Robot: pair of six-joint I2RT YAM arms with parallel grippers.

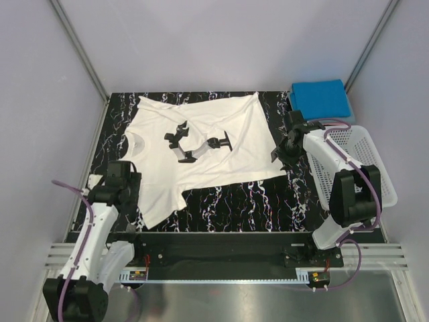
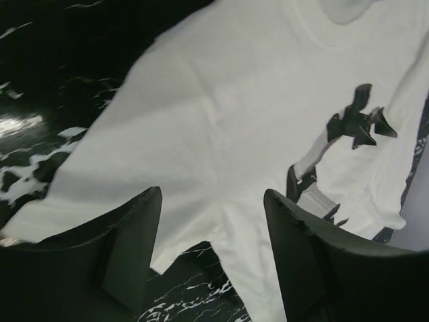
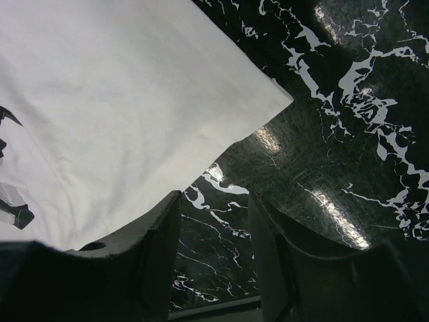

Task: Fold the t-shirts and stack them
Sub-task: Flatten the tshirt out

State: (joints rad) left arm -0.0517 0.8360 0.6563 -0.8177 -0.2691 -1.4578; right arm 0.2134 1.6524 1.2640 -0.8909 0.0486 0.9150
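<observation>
- Progress looks early: the blue t-shirt (image 1: 320, 97) lies folded into a neat rectangle at the far right corner. As far as the views show, it is the only piece done.
- The white t-shirt (image 1: 221, 121) lies spread flat on the black marbled counter (image 1: 228, 201). Its black print (image 1: 194, 144) faces up, the neck points left and the hem points right. No fold shows in it yet.
- No red shirt appears in any view, and I cannot tell whether one lies in the basket (image 1: 355, 137).
- The left fingers (image 2: 134, 241) stand apart, low over the shirt's near-left part by the sleeve. Cloth shows below the gap, but nothing is clamped.
- The right fingers (image 3: 157, 248) also stand apart, over bare counter just beside the near corner of the hem. They hold nothing.
- By my judgement, what remains is to fold the white shirt, set it with the blue one, and handle any further shirt.
- The white lattice basket stands at the right edge, just in front of the blue t-shirt and close against the right arm. It could crowd a carry toward that corner.
- The shirt's near sleeve and far edge show light wrinkles, which may want smoothing for a clean fold.
</observation>
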